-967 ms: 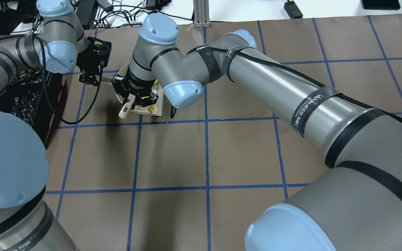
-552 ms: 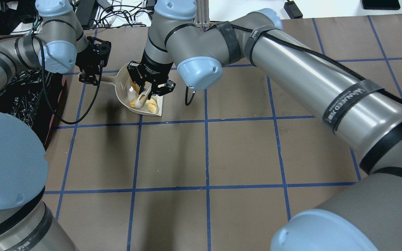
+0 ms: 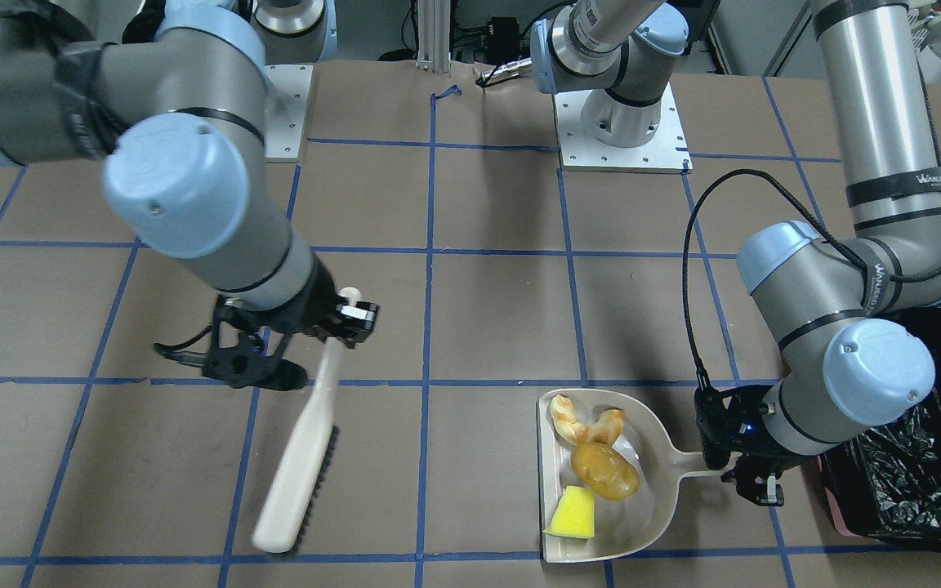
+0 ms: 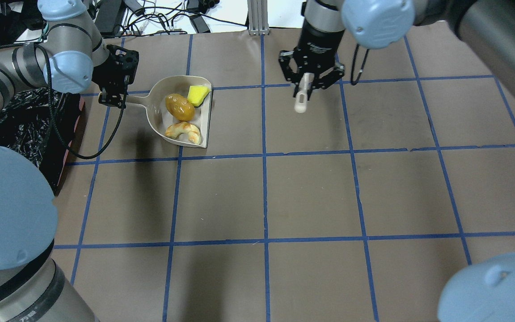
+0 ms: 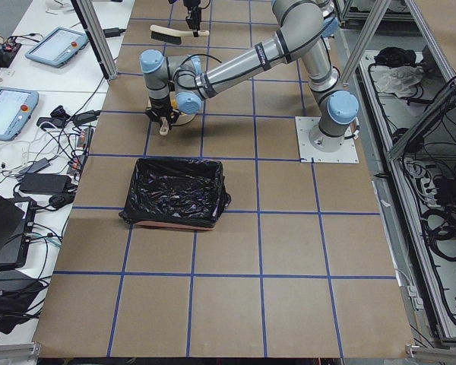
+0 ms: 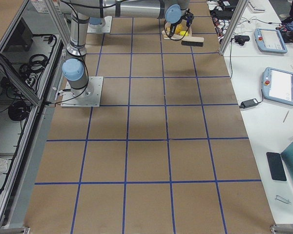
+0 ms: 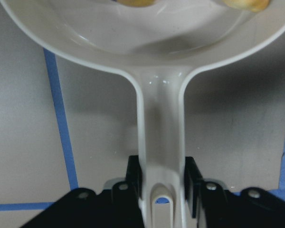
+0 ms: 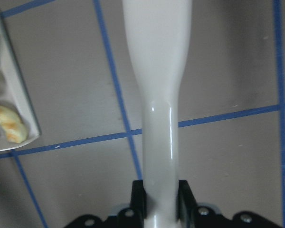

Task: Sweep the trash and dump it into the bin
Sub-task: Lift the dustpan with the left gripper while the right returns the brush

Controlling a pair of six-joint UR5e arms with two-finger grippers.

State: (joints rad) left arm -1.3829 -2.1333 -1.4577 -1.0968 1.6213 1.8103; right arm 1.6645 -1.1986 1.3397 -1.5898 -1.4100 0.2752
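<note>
The cream-white dustpan [image 4: 155, 112] lies on the table and holds all three trash items: the croissant-like piece [image 4: 183, 129], the brown potato-shaped lump [image 4: 179, 107] and the yellow sponge wedge [image 4: 198, 94]. My left gripper [image 4: 113, 96] is shut on the dustpan handle [image 7: 160, 142]. My right gripper [image 4: 309, 85] is shut on the handle of a white brush [image 3: 295, 457], held well to the right of the dustpan with its bristle end pointing away from the robot. The bin [image 4: 20, 120], lined with a black bag, stands just left of my left gripper.
The brown table cover has a grid of blue tape lines [image 4: 264, 156]. Cables and devices [image 4: 159, 18] lie beyond the far table edge. The bin's pinkish wall [image 3: 834, 498] stands close beside the dustpan handle.
My right arm has swung the brush out of the dustpan and far to the right. The trash stays in the pan. My left gripper and the dustpan have barely moved.
</note>
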